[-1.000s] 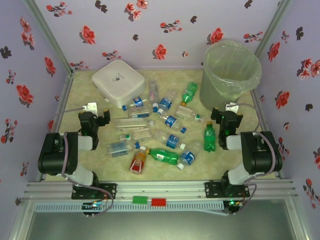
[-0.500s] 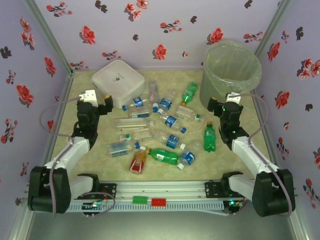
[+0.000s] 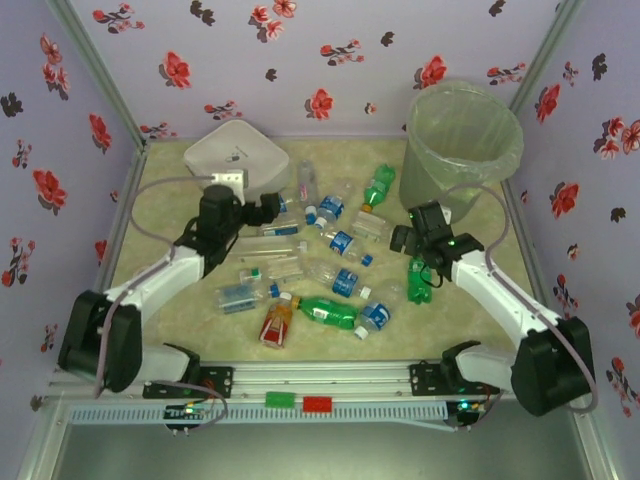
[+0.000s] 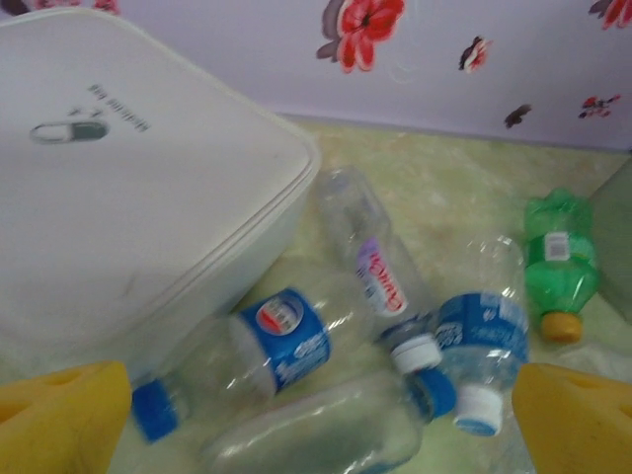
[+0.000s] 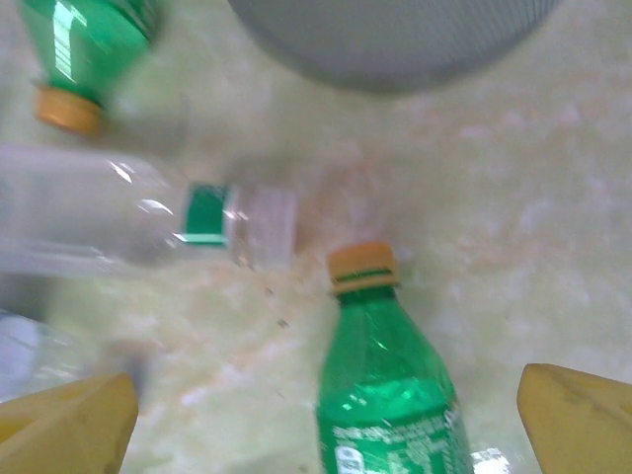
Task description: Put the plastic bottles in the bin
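From above and behind I see the whole table (image 3: 430, 335); my wrist cameras look close at its bottles (image 4: 281, 341).

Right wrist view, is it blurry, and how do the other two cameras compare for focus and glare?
Right wrist view: smeared, the near green bottle and the clear bottle soft-edged, with white glints on both. Left wrist view: mildly soft, yet the white box and a blue-labelled bottle read clearly. Top external view: sharp, evenly lit, no strong glare.

Cropped by the right wrist view's bottom edge: green bottle (image 5: 390, 395). Blurred and cut off at top: bin (image 5: 395, 39). Clipped leftward, left wrist view: white box (image 4: 118, 197).
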Robot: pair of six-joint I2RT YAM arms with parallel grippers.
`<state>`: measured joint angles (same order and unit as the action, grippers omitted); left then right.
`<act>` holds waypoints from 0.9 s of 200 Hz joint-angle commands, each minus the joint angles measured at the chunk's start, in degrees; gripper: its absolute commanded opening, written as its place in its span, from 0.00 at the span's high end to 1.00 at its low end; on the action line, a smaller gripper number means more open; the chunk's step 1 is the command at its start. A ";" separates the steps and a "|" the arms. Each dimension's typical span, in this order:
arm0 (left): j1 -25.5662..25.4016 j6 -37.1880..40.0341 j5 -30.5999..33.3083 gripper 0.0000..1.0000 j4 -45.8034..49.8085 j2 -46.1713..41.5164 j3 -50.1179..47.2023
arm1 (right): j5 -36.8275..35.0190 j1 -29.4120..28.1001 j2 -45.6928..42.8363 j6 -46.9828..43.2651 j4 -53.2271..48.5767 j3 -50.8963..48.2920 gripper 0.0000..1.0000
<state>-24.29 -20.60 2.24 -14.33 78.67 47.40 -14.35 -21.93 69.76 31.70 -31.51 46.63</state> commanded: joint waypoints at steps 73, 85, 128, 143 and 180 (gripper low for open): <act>-5.18 -13.76 -3.55 0.00 -2.89 8.04 3.94 | -3.05 0.22 10.20 -1.47 -3.82 -1.87 0.06; -5.75 -13.20 -4.01 0.00 -2.32 8.17 4.35 | -2.63 0.46 11.56 -1.75 -3.07 -1.72 0.10; -6.12 -11.94 -3.89 0.00 0.85 8.02 6.71 | 0.20 1.84 16.63 -1.28 -1.66 -1.22 0.23; -6.16 -11.56 -3.83 0.00 1.86 8.11 7.31 | 0.83 2.32 17.27 -1.37 -1.72 -1.02 0.27; -6.12 -10.80 -3.49 0.00 3.39 7.88 6.85 | 0.27 2.42 16.57 -1.10 -1.89 -1.34 0.38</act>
<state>-30.17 -32.45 -1.15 -13.63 86.65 53.23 -14.04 -19.75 86.80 30.02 -33.26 45.63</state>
